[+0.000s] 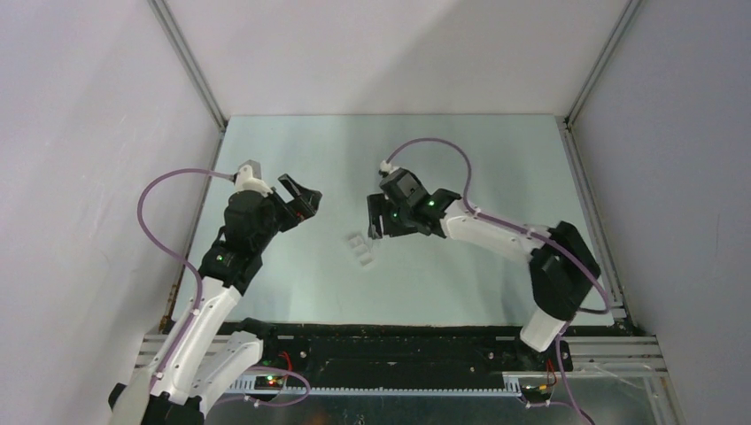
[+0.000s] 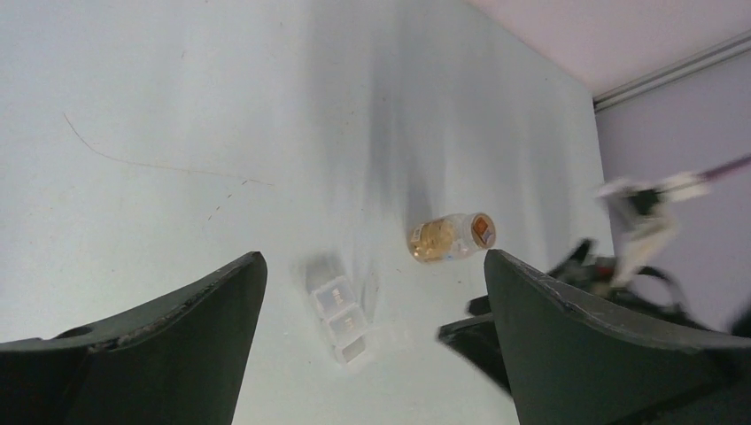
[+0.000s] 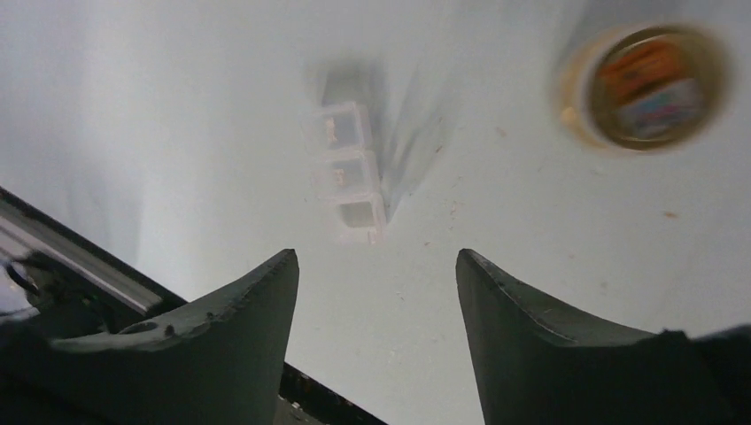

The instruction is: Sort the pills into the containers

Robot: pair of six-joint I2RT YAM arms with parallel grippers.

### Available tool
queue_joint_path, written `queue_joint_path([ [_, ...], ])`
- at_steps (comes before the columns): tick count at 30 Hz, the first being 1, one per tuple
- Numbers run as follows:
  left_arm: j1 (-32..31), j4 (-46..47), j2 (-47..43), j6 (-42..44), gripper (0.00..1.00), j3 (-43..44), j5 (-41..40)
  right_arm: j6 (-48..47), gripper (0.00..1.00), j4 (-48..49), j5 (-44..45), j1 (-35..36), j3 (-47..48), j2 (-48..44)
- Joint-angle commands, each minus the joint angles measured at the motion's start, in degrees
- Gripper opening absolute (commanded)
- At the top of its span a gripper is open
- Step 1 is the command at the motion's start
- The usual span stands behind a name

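Top view: pill box (image 1: 360,250) lies flat on the table (image 1: 478,159), between left gripper (image 1: 304,201) and right gripper (image 1: 377,221), touching neither.
Left wrist view: jaws wide. The box shows 3 joined compartments. A clear bottle (image 2: 452,237) with orange-tan contents stands upright near the box, apart from it.
Right wrist view: jaws wide. Box ahead, blurred; bottle seen end-on at upper right.

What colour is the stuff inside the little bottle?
Orange-tan. The bottle shows best in the left wrist view.
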Motion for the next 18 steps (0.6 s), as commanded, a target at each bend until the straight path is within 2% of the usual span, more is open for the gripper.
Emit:
queue_joint_path([
  [1,0.41,0.46,0.23,3.42,1.0,2.4,-0.77,0.06,0.73,-4.61,16.93,1.44,4.7,-9.24],
  [3,0.41,0.58,0.26,3.86,0.99,2.41,-1.12,1.84,0.77,-7.99,23.02,1.22,6.28,-9.65],
  [6,0.41,0.46,0.36,4.14,0.99,2.35,-1.72,3.18,0.82,-13.05,27.55,-0.58,10.03,-6.47],
  [14,0.41,0.48,1.26,4.41,0.99,2.39,-1.45,0.85,0.81,-17.73,27.24,-4.09,18.7,3.9],
  [18,0.41,0.88,1.74,4.3,0.99,2.0,-0.84,-0.86,0.75,-17.33,24.45,-5.3,20.21,7.14],
])
